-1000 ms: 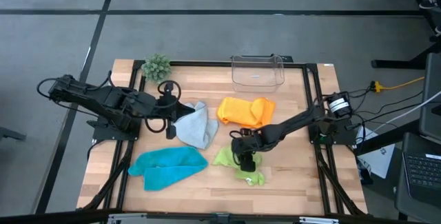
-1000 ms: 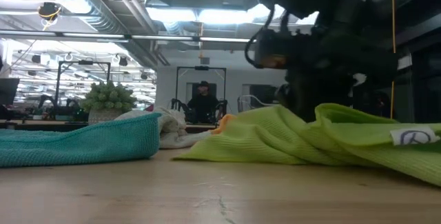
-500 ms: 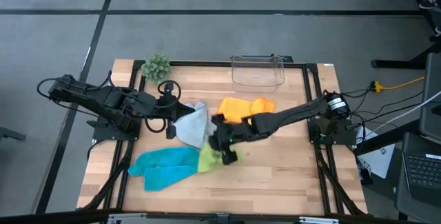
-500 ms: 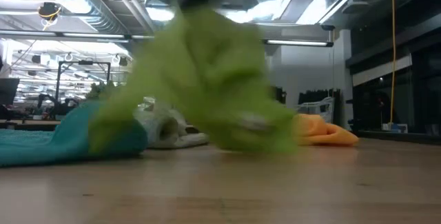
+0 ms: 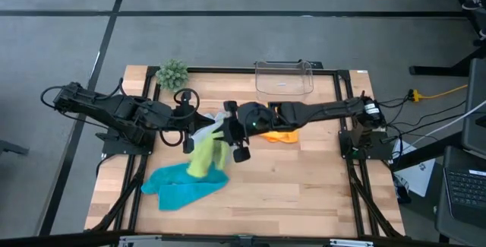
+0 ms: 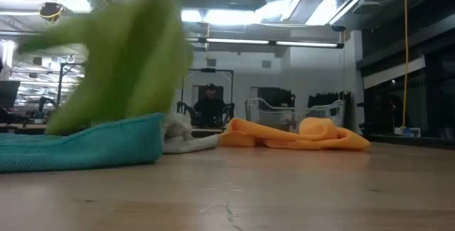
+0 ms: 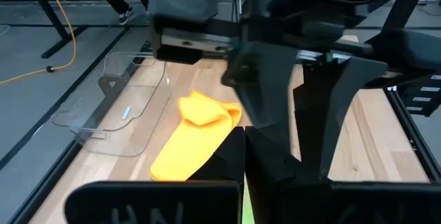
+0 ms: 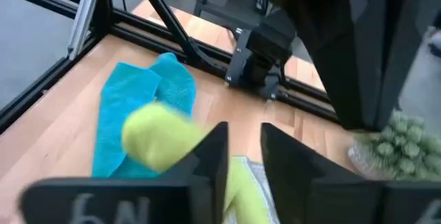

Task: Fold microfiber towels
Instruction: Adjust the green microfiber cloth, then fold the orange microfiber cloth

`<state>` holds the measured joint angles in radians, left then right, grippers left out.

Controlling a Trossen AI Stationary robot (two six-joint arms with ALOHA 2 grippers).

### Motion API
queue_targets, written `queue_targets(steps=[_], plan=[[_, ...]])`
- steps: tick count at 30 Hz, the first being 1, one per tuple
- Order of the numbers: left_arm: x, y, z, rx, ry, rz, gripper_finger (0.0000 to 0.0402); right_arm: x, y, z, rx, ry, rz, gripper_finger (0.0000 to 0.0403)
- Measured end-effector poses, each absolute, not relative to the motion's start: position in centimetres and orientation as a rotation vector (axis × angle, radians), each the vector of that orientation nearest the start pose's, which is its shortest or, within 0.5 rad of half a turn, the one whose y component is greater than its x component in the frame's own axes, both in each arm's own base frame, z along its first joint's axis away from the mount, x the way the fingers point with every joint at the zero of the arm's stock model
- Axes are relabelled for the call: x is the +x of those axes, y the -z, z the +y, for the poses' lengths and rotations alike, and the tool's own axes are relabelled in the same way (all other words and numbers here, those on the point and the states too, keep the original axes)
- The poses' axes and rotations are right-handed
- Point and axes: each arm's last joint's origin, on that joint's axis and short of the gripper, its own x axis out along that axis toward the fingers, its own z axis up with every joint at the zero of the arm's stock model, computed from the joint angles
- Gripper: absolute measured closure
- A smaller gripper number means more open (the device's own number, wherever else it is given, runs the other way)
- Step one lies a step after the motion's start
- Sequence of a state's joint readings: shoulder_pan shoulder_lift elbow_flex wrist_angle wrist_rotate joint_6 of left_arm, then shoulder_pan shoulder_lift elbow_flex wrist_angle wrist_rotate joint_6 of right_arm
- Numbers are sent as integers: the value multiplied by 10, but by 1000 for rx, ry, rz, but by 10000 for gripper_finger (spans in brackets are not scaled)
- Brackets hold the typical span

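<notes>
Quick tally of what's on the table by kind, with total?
Microfiber towels: 4 (lime green, turquoise blue, orange, light grey)
Small green fuzzy plant: 1
Clear plastic box: 1
Total: 6

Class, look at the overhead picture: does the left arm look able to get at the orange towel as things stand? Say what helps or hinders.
Probably not directly. The right gripper, carrying the lime green towel, and its arm lie between the left gripper and the orange towel, partly covering it.
</notes>
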<state>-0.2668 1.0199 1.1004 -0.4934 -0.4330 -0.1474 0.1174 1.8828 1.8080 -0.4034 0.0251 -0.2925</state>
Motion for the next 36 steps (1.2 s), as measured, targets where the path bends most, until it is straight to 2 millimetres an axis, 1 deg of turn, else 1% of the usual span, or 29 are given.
queue_targets(steps=[5, 8, 10, 13, 17, 19, 22, 23, 25, 27, 29, 31, 34, 36], plan=[[203, -370, -43, -4, -192, 375, 401, 435, -356, 40, -313, -133, 435, 247], [203, -370, -43, -4, -192, 375, 401, 429, -363, 38, -315, -134, 496, 224], [203, -370, -43, -3, -192, 375, 401, 420, -370, 37, -315, -126, 589, 215], [203, -370, -43, -4, -192, 375, 401, 402, -379, 35, -282, -90, 763, 211], [205, -369, -43, -10, -194, 379, 401, 376, -382, 30, -186, -4, 1015, 211], [207, -368, -44, -6, -194, 385, 401, 365, -379, 28, -137, 56, 1122, 210], [212, -368, -45, -10, -192, 366, 401, 348, -365, 25, -206, 88, 1339, 210], [213, -368, -46, -11, -191, 363, 401, 344, -361, 24, -227, 93, 1387, 210], [216, -368, -46, -16, -191, 351, 401, 341, -355, 19, -219, 100, 1408, 210], [217, -368, -47, -15, -190, 343, 401, 332, -351, 14, -192, 69, 1433, 210], [217, -370, -47, -23, -189, 322, 401, 320, -347, 7, -151, 63, 1452, 210], [217, -370, -47, -23, -189, 322, 401, 305, -340, 0, -113, 92, 1469, 210], [217, -370, -47, -23, -189, 322, 401, 282, -329, -8, -33, 163, 1409, 210], [217, -370, -47, -23, -189, 323, 401, 273, -321, -12, 25, 213, 1316, 210]])
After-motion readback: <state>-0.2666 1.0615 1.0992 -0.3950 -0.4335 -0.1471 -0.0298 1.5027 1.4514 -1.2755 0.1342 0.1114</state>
